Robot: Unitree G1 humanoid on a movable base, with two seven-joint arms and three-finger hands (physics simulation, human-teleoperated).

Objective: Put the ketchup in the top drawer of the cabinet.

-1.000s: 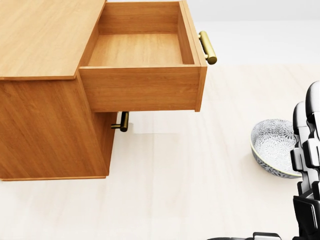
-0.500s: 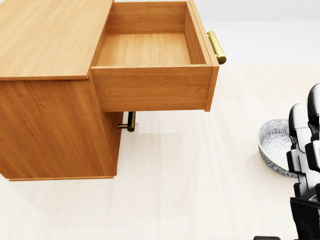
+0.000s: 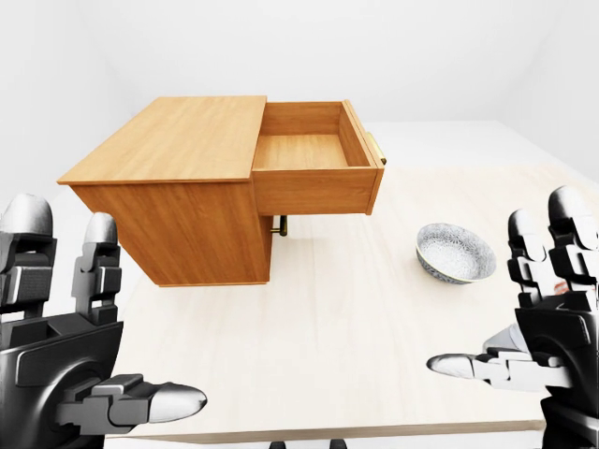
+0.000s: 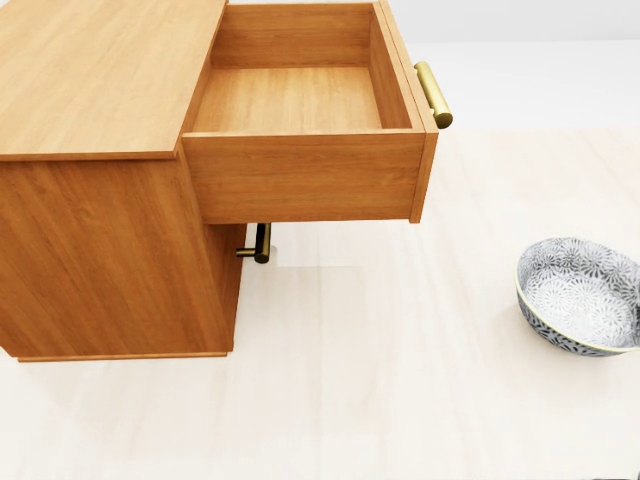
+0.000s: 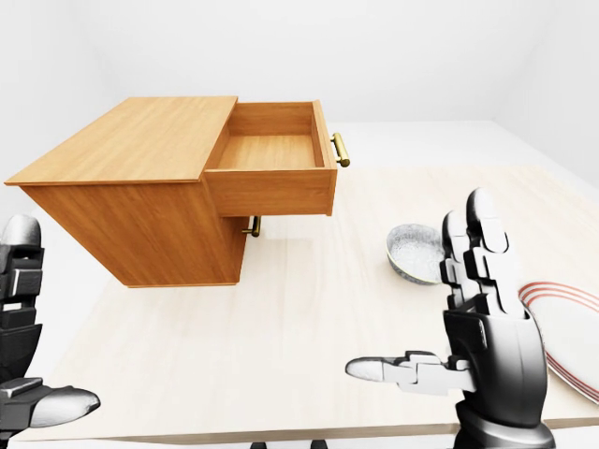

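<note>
- The cabinet (image 4: 95, 230) stands on the pale table (image 4: 400, 380), at the left of the head view.
- Its top drawer (image 4: 300, 100) is pulled out to the right and holds nothing; a brass handle (image 4: 433, 94) sits on its front.
- A second brass handle (image 4: 260, 243) shows below the drawer, on the lower front.
- A patterned bowl (image 4: 582, 293) sits on the table at the right of the head view, well apart from the cabinet.
- A plate (image 5: 571, 327) with red rim stripes lies at the right edge of the right-eye view, partly behind the right hand.
- Left hand (image 3: 65, 346): fingers spread apart, upright, holding nothing.
- Right hand (image 5: 477, 337): fingers apart, thumb out to the left, holding nothing.
- The ketchup does not show in any view.
- No writing or brand can be read anywhere.
</note>
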